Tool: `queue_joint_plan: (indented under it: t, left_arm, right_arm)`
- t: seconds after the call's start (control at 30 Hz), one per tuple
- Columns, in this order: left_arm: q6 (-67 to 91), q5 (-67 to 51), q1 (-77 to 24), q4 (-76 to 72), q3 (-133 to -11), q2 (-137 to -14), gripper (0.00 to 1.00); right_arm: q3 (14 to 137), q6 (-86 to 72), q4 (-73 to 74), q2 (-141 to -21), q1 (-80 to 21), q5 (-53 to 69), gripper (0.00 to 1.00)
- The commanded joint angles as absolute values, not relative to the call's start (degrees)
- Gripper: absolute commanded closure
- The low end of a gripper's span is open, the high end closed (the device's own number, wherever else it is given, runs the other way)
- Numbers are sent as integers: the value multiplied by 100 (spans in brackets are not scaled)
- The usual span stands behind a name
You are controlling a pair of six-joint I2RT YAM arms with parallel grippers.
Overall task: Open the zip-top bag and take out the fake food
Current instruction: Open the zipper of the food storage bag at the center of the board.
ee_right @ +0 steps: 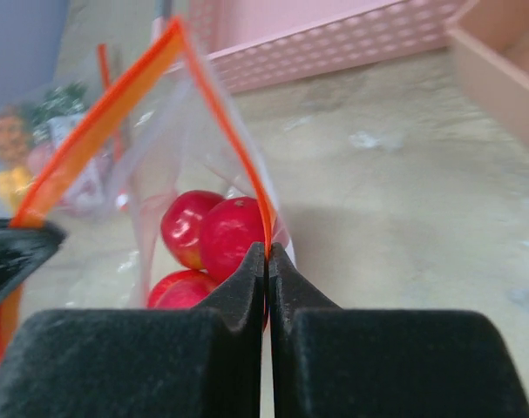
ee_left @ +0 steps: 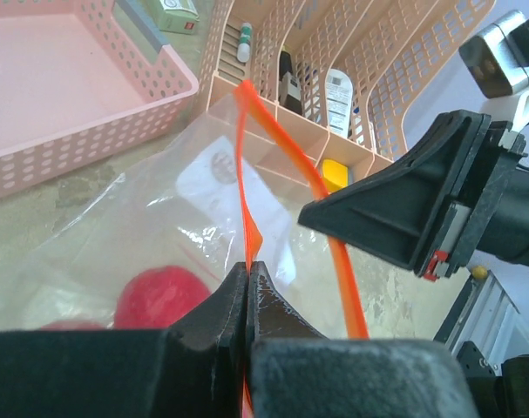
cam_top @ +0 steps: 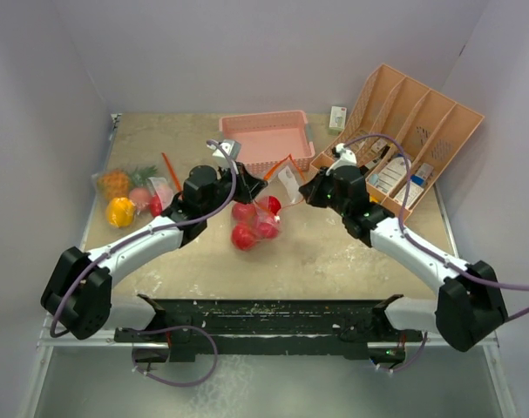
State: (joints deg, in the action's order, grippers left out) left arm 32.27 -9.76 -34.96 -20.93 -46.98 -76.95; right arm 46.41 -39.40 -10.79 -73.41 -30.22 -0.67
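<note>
The clear zip-top bag (cam_top: 262, 207) with an orange zip strip (cam_top: 278, 165) sits mid-table, its mouth held up and spread between my grippers. Several red round fake fruits (cam_top: 251, 225) lie inside it; they also show in the right wrist view (ee_right: 213, 230) and in the left wrist view (ee_left: 159, 296). My left gripper (cam_top: 252, 185) is shut on one side of the orange strip (ee_left: 247, 218). My right gripper (cam_top: 304, 193) is shut on the other side of the strip (ee_right: 238, 139). A second bag (cam_top: 132, 195) at the far left holds the pineapple (cam_top: 115, 182) and the yellow pepper (cam_top: 120, 212).
A pink perforated basket (cam_top: 266, 139) stands just behind the bag. A tan slotted organiser (cam_top: 412, 139) with bottles and cartons stands at the back right, close to my right arm. A small carton (cam_top: 337, 116) stands to the right of the basket. Walls close in on both sides.
</note>
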Motion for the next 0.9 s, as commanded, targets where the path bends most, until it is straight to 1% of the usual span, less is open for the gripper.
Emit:
queue_joint_plan:
  t: [0.0,0.13,0.17,0.27,0.3,0.33,0.37,0.4,0.47,0.53,0.6,0.63,0.67,0.87]
  left_arm:
    - [3155,-848,-3524,-2247,-4720,-7472,100]
    - [3200,-985,-3524,-2382,-4767,-7620,100]
    - [3226,-1037,-3524,-2427,-4776,-7686,100]
    - [3318,-1203,-3532,-2588,-4798,-7885,100]
    - [3347,-1257,-3529,-2623,-4802,-7938,100]
    - [3366,-1312,-3540,-2655,-4811,-7982,100]
    - [3387,-1327,-3544,-2681,-4805,-8023,100]
    - [3400,-1330,-3560,-2691,-4811,-8042,99]
    - [3411,-1335,-3576,-2722,-4812,-8066,99]
    - [3427,-1332,-3596,-2756,-4816,-8088,98]
    - [3427,-1331,-3617,-2762,-4840,-8132,97]
    - [3434,-1335,-3625,-2764,-4849,-8150,96]
    - [3434,-1327,-3636,-2768,-4858,-8170,96]
    - [3445,-1325,-3697,-2745,-4910,-8229,95]
  right_arm:
    - [4592,-3420,-293,-6902,-2841,-1086,100]
    - [4557,-3161,117,-6754,-2838,-1495,100]
    - [4547,-3138,144,-6711,-2837,-1487,97]
    - [4578,-3124,156,-6462,-2839,-1264,56]
    - [4610,-3113,173,-6343,-2839,-1265,48]
    - [4672,-3034,158,-6219,-2838,-1316,44]
    - [4751,-2999,150,-6113,-2837,-1228,43]
    - [4834,-2993,126,-6024,-2839,-1113,45]
    - [5005,-2986,22,-5974,-2839,-873,55]
    - [5188,-2983,-96,-6104,-2839,-593,70]
    - [5361,-2999,-271,-6380,-2839,-350,91]
    - [5422,-3023,-358,-6573,-2839,-199,98]
    - [5483,-3075,-433,-6717,-2839,-40,100]
    - [5408,-3492,-1228,-7273,-2856,821,100]
